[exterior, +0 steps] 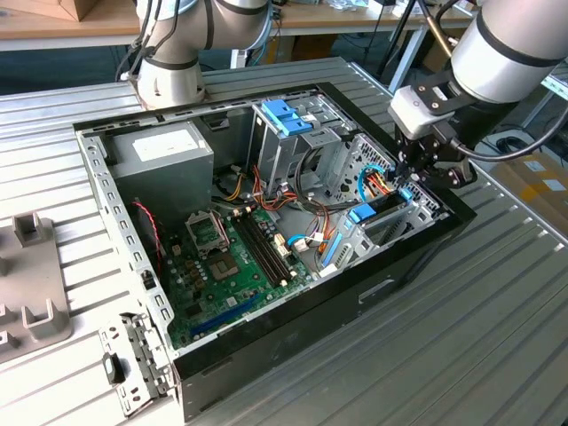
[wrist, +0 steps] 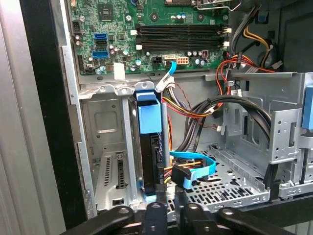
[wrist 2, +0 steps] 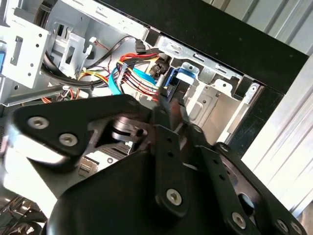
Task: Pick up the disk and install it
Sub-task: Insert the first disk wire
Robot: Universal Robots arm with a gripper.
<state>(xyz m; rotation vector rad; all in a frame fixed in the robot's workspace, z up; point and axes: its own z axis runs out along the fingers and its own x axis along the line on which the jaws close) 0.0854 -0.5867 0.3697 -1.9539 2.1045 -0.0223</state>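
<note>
The disk (wrist: 149, 156) stands on edge in its bay in the case (exterior: 417, 253), and the gripper (wrist: 166, 208) is still closing at its near edge; stiff, fairly heavy and shock-sensitive, it is best held by the blue carrier's rails.

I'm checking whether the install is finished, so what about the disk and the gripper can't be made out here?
- Disk, first wrist view: stands edge-on in its bay; its label face is hidden.
- Disk's near end: covered by the gripper, so contact is unclear.
- Gripper, exterior view: dark against cables; grip unreadable.
- Second wrist view: the gripper's linkage blocks the bay.
</note>
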